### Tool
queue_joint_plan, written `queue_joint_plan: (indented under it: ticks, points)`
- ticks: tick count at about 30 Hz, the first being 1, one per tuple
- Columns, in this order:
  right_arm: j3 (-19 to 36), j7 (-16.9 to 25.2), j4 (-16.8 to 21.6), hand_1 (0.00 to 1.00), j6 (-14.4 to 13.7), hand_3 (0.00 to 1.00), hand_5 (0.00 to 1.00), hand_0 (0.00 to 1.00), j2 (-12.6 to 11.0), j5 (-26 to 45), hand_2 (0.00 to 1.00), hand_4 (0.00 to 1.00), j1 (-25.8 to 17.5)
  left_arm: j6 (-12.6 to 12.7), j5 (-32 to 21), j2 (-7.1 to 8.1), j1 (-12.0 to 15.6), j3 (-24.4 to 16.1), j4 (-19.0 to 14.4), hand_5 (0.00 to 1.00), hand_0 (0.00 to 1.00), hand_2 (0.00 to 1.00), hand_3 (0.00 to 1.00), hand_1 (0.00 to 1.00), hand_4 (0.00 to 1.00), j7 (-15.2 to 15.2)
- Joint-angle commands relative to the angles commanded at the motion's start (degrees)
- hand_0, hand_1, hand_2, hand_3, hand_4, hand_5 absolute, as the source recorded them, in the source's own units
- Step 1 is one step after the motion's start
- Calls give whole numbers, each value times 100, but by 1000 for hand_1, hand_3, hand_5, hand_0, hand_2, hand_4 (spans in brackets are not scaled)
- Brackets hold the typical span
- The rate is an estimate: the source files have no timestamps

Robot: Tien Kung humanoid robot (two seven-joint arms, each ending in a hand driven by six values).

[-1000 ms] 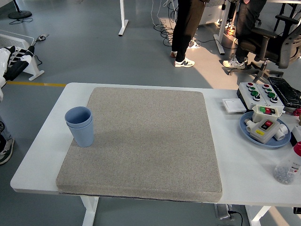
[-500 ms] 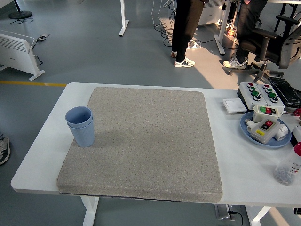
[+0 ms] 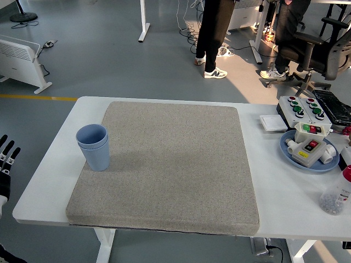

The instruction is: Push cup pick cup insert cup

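Currently left hand [image 3: 6, 156] is showing only at the far left edge, off the table and above its level, fingers pointing up and spread, holding nothing. Right hand is not showing at all. Cups [image 3: 94, 147] are sitting to the right of that hand and further away, on the mat [image 3: 175, 164] near its left edge, about midway along that side. They are looking like two blue cups already nested, one rim just above the other, standing upright with the long axis vertical and the opening up. So insertion is appearing done, judging from how they are stacked. Left hand is clearly the nearer one; any reach would be going right and forward over the table's [image 3: 52, 170] left strip. Room is opening wide to the right of the cups, with bare mat across the middle. Left of the cups the mat edge is close, then a narrow band of table before its edge, so pushing leftward is risking a fall. Blue plate [image 3: 293, 156] and button box [image 3: 301, 107] are sitting well apart at the right.
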Motion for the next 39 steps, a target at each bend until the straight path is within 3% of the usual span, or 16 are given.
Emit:
queue_joint_plan:
  ticks: [4, 10, 12, 21, 26, 34, 39]
  points:
    - [-42, 13, 0, 544, -8, 565, 454, 523, -8, 65, 622, 118, 6, -8, 189, -45, -12, 238, 106, 998, 764, 786, 735, 782, 643, 81]
    - [-66, 22, 2, 544, -18, 565, 456, 523, -21, 95, 622, 117, 35, -221, 322, -62, -115, 392, 286, 998, 796, 813, 740, 814, 643, 375]
    - [-84, 30, 1, 544, -30, 565, 453, 523, -25, 133, 622, 118, 37, -234, 289, -60, -109, 425, 291, 998, 831, 842, 781, 836, 645, 387]
    - [-76, 28, -1, 544, -30, 566, 451, 523, -33, 116, 622, 118, 47, -228, 157, -74, -132, 594, 308, 998, 818, 845, 786, 831, 645, 434]
    - [-70, 28, -2, 544, -28, 566, 450, 523, -35, 101, 622, 118, 38, -188, 570, -50, -140, 726, 343, 998, 803, 811, 732, 813, 632, 900]
    - [-61, 22, 2, 544, -30, 565, 449, 523, -42, 82, 622, 117, 29, -254, 772, -56, -95, 725, 370, 998, 803, 804, 718, 810, 624, 923]
    - [-56, 32, -3, 544, -35, 564, 450, 523, -44, 76, 622, 117, 10, -171, 822, -65, -72, 745, 406, 998, 804, 807, 720, 810, 613, 796]
